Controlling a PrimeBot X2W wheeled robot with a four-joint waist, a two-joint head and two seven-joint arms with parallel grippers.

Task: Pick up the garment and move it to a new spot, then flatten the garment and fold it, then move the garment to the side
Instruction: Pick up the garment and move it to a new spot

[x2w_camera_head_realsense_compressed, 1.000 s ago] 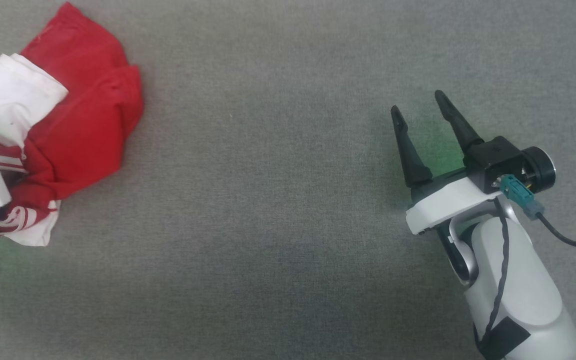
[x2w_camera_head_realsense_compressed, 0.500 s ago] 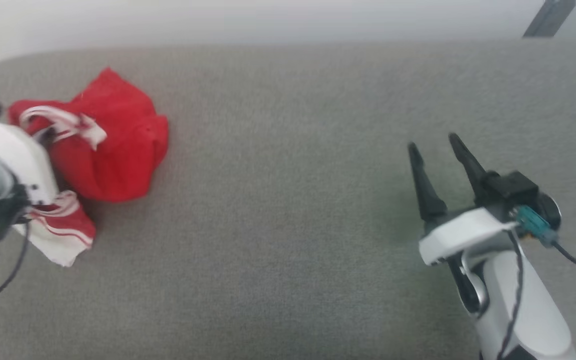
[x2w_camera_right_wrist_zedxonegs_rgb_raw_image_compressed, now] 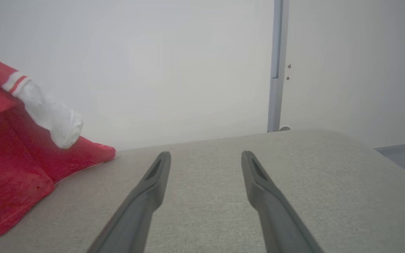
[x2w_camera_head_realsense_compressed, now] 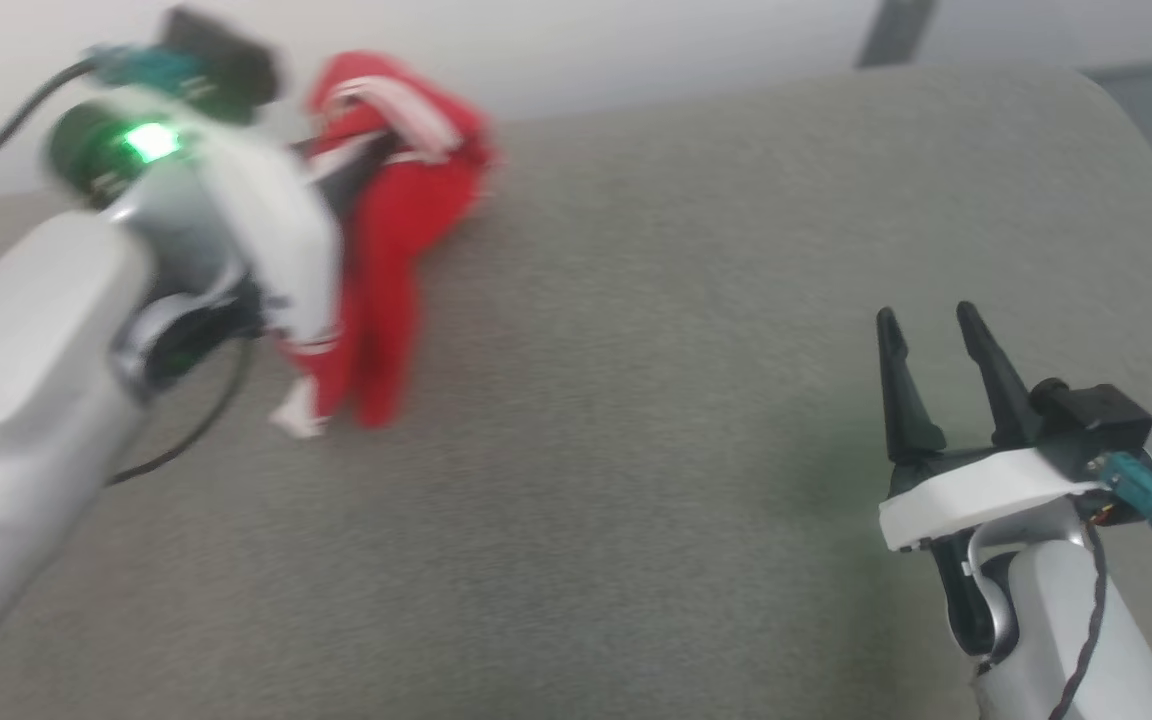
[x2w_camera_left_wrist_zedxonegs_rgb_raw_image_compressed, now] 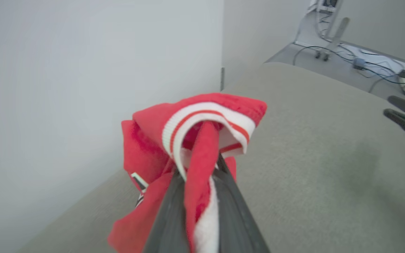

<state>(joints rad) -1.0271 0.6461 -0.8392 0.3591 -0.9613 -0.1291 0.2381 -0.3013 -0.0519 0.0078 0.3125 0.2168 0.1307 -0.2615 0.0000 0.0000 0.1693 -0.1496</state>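
The left gripper [x2w_camera_left_wrist_zedxonegs_rgb_raw_image_compressed: 199, 168] has its fingers [x2w_camera_left_wrist_zedxonegs_rgb_raw_image_compressed: 167, 218] clamped tight on a bunch of the garment [x2w_camera_left_wrist_zedxonegs_rgb_raw_image_compressed: 202, 109]. In the left wrist view a red fold with a white strip runs down between the two fingers. Just past the tips, the red-and-white striped trim loops over at 12 o'clock, and more red cloth hangs off toward 8 o'clock.

In the head view the garment [x2w_camera_head_realsense_compressed: 396, 250] sits at about 11 o'clock in the picture. It is blurred, drawn into a long hanging bundle from the left wrist. Its lower end is at or very close to the grey table [x2w_camera_head_realsense_compressed: 636, 400], and I cannot tell whether it touches. A green light [x2w_camera_head_realsense_compressed: 146, 140] glows on that wrist.

The right gripper [x2w_camera_head_realsense_compressed: 925, 312] is at 4 o'clock in the head view, well apart from the cloth. Its fingers [x2w_camera_head_realsense_compressed: 901, 400] are spread wide with nothing between them, pointing toward 12 o'clock above the bare table.

In the right wrist view the right gripper [x2w_camera_right_wrist_zedxonegs_rgb_raw_image_compressed: 205, 156] shows open jaws over the table. The garment [x2w_camera_right_wrist_zedxonegs_rgb_raw_image_compressed: 9, 158] is at 9 o'clock, a white sleeve end drooping over red cloth whose lower folds lie on the table. A pale wall [x2w_camera_right_wrist_zedxonegs_rgb_raw_image_compressed: 188, 70] stands behind.
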